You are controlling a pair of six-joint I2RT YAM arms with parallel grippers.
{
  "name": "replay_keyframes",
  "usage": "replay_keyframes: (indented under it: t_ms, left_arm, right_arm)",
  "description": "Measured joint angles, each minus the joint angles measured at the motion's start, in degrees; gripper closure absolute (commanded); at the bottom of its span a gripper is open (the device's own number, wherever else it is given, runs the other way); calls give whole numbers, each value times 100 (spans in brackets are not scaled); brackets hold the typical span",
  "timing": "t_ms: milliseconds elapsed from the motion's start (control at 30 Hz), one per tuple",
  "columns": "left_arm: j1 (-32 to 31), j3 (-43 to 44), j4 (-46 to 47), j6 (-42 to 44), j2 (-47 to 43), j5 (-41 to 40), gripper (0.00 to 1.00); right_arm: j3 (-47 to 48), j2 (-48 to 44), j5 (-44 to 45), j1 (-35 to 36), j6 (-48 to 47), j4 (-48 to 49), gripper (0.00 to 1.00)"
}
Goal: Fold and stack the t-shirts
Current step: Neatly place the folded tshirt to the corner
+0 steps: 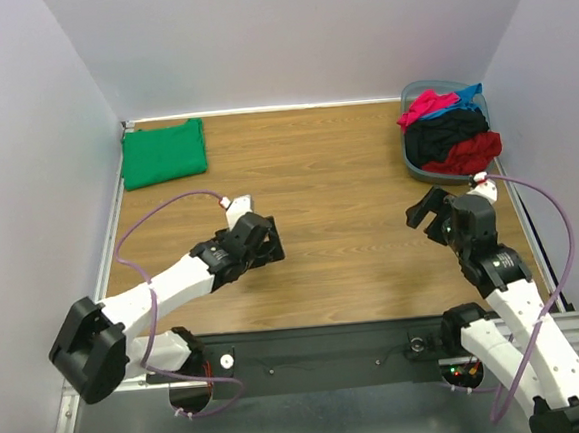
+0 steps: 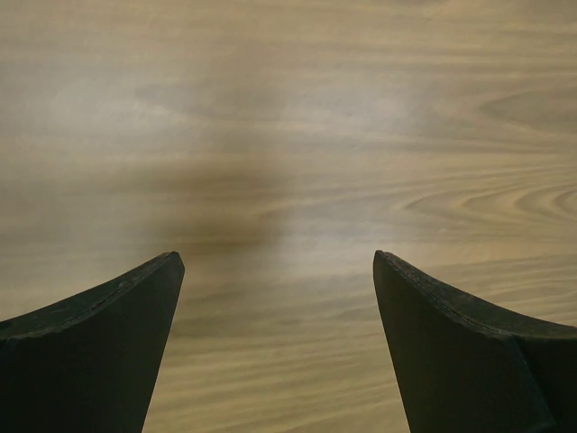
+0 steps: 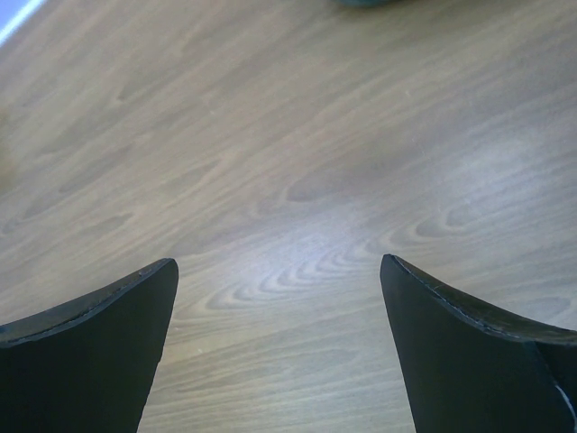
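Note:
A bright green t-shirt (image 1: 164, 153) lies folded flat at the table's far left corner. More t-shirts, pink-red (image 1: 423, 107), blue (image 1: 464, 97), black (image 1: 446, 134) and red (image 1: 475, 149), are heaped in the grey-blue bin (image 1: 417, 163) at the far right. My left gripper (image 1: 266, 241) hovers open over bare wood left of centre, well short of the green shirt. My right gripper (image 1: 428, 209) is open too, just in front of the bin. Both wrist views show wide-apart fingertips, left gripper (image 2: 275, 262) and right gripper (image 3: 278, 263), with only wood grain between them.
White walls close the table on the left, back and right. A black rail (image 1: 320, 349) with both arm bases runs along the near edge. Purple cables (image 1: 159, 212) loop from each arm.

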Motion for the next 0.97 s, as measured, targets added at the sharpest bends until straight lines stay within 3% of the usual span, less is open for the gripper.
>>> replay_keyframes:
  t_ms: [367,967]
  left_arm:
    - [24,-197,-330,-680,-1296,-614,1]
    - [24,-197,-831,-925,-1950,-1038,1]
  right_arm:
    - [-192,179,-177,0,155,-68,0]
    - [-201,-267,-321,0,197,-66,0]
